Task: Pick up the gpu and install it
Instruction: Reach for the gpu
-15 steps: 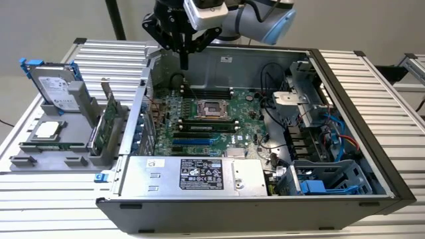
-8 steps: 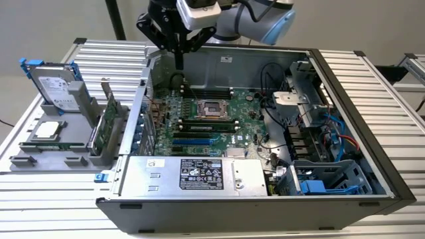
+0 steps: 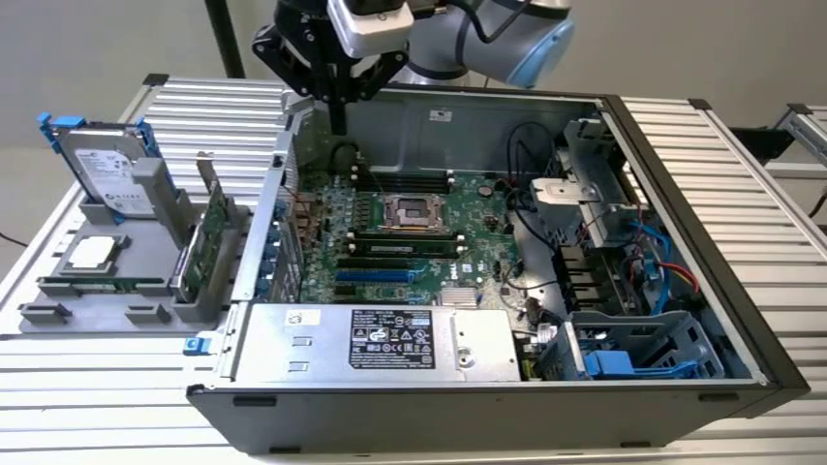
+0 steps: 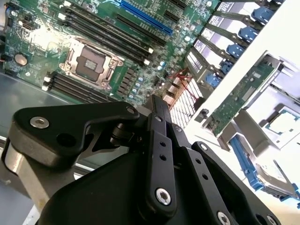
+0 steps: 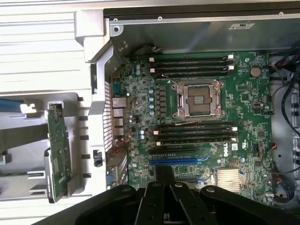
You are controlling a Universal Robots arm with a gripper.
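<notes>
My black claw (image 3: 339,126): was shut, empty. Flat green gpu card (image 5: 58,154), silver-bracketed: stood well apart from it. Risk: shut claw could topple it.

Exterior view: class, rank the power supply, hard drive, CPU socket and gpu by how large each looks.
1. power supply
2. hard drive
3. CPU socket and gpu: left unranked, because the gpu stands nearly edge-on to the camera.

Robotics lab, open computer case (image 3: 452,418), slatted aluminium bench (image 3: 739,165)
</notes>
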